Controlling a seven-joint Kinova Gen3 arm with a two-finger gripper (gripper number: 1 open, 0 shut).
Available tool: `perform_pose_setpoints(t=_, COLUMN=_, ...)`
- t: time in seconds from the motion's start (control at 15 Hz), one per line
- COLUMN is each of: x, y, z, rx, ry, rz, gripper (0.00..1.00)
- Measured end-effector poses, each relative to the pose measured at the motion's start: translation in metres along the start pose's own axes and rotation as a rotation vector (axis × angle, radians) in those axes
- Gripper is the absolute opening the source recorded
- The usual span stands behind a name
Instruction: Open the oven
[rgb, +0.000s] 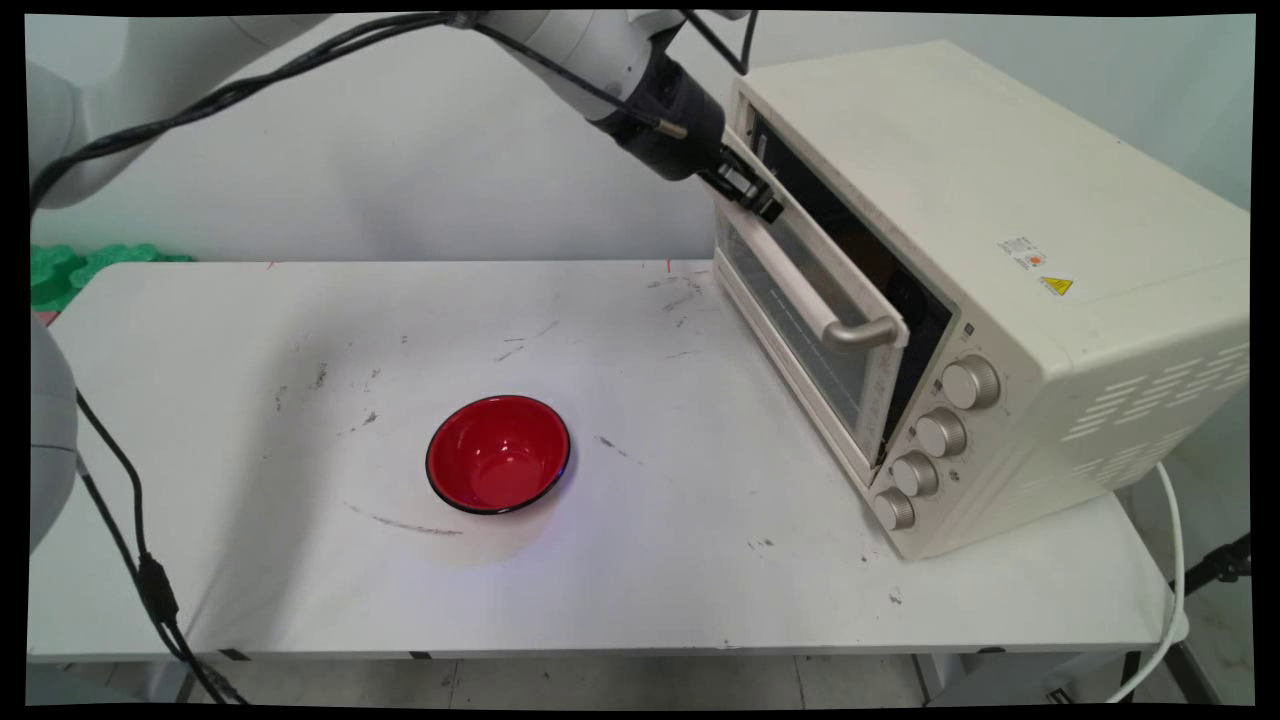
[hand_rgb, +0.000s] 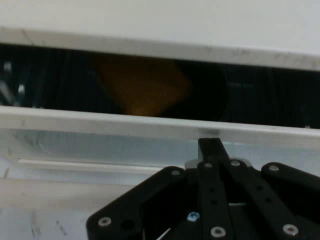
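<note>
At the upper edge of the oven door (rgb: 800, 300), toward its hinge-far top corner, the black end effector (rgb: 745, 192) rests against or just beside the door's top rim; the cream toaster oven (rgb: 1000, 200) stands on the right part of the white tabletop (rgb: 300, 560), turned at an angle so its front faces left and toward the camera; its door is ajar, tilted out from the top, and a dark gap shows between the door's rim and the oven's body; the hand view looks straight into that gap, with a dim orange patch inside the dark cavity (hand_rgb: 145, 85) and the door's pale top rim (hand_rgb: 100, 120) running across just above the fingers; the fingers appear drawn together, one narrow black tip (hand_rgb: 210, 147) rising against the rim, with nothing seen clamped between them; the metal handle (rgb: 850, 330) lies lower along the door, apart from the end effector; a red bowl (rgb: 498, 453) sits upright near the tabletop's middle, well apart from the oven and from the arm; as things stand, the door is partly open rather than fully down, and the bowl is outside the oven; four knobs (rgb: 940, 432) line the oven's front right side.
</note>
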Motion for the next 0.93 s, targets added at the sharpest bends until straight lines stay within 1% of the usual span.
perform_pose_setpoints(t=0.4, x=-0.019, y=-0.002, z=-0.008, rx=-0.003, ry=-0.032, rz=0.005, gripper=0.0)
perform_pose_setpoints(t=0.93, x=-0.049, y=-0.005, z=-0.022, rx=-0.014, ry=-0.052, rz=0.024, gripper=0.0)
